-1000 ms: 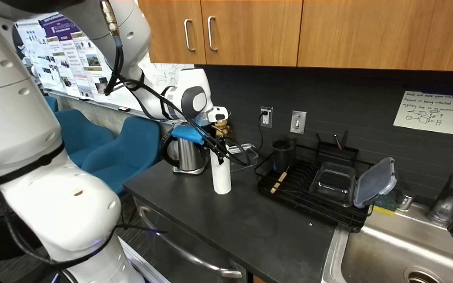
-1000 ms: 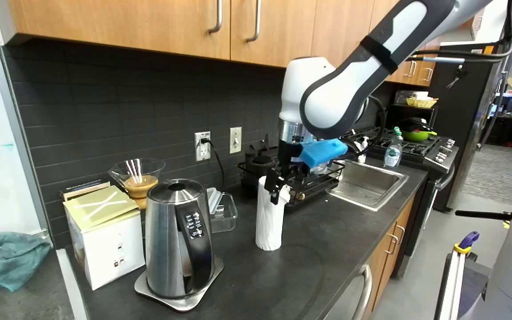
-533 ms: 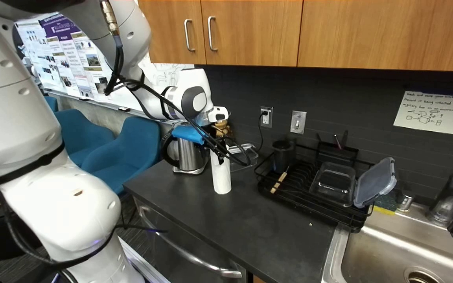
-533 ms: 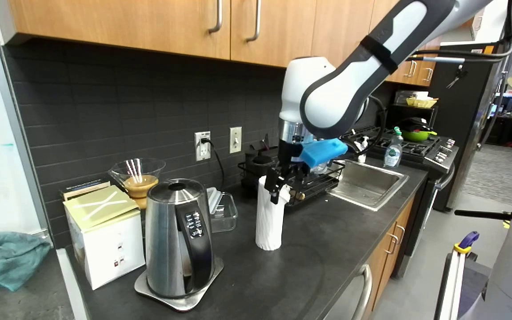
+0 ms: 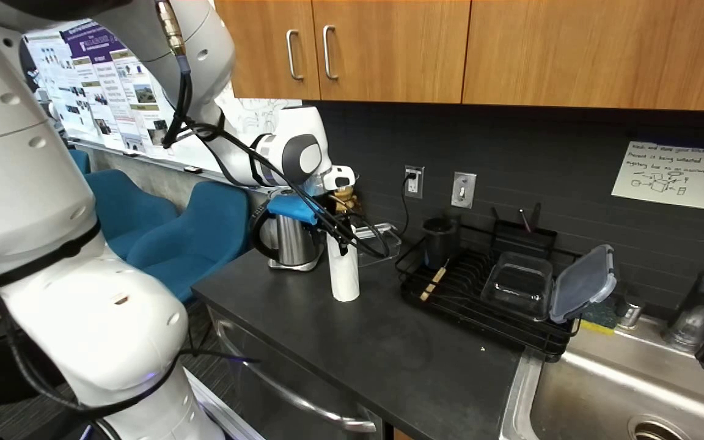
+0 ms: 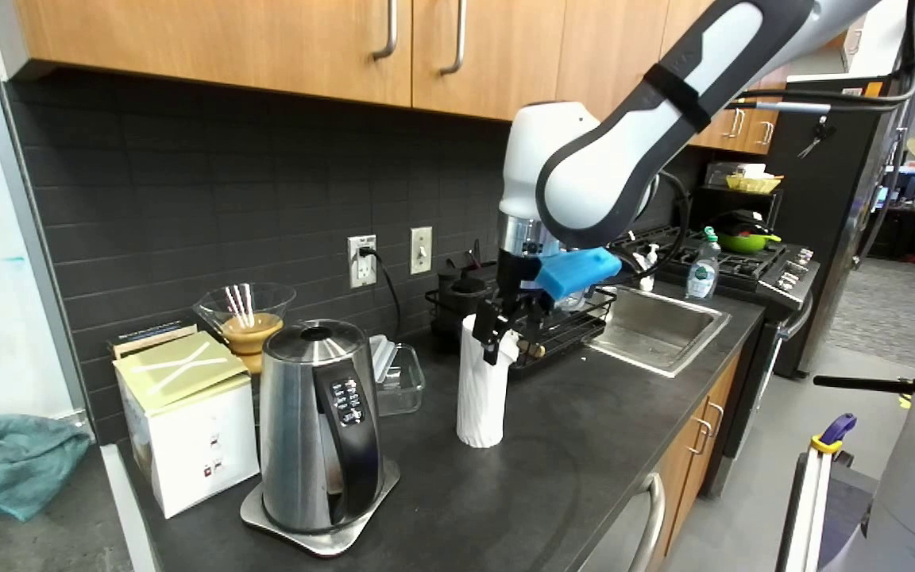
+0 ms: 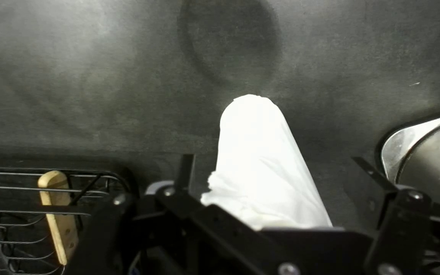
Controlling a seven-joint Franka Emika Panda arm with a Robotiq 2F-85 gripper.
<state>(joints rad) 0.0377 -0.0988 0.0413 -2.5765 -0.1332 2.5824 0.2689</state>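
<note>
Spread wide at the pincer (image 7: 275,170), not pinching, likely to fit round the roll (image 6: 481,401), set on end on the bench (image 6: 541,485), between the kettle (image 6: 291,429) and the rack (image 5: 486,321), maybe to keep from rolling away.

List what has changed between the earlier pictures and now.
Nothing visibly changed in both exterior views: nothing moved, was grasped or released. The tool stays open at the upper end of the upright white roll; the kettle and dish rack stand as before.

The white-and-grey round-jointed arm (image 6: 604,187) is bent at several joints. Its black two-fingered gripper (image 7: 275,170) points downward, jaws apart
</note>
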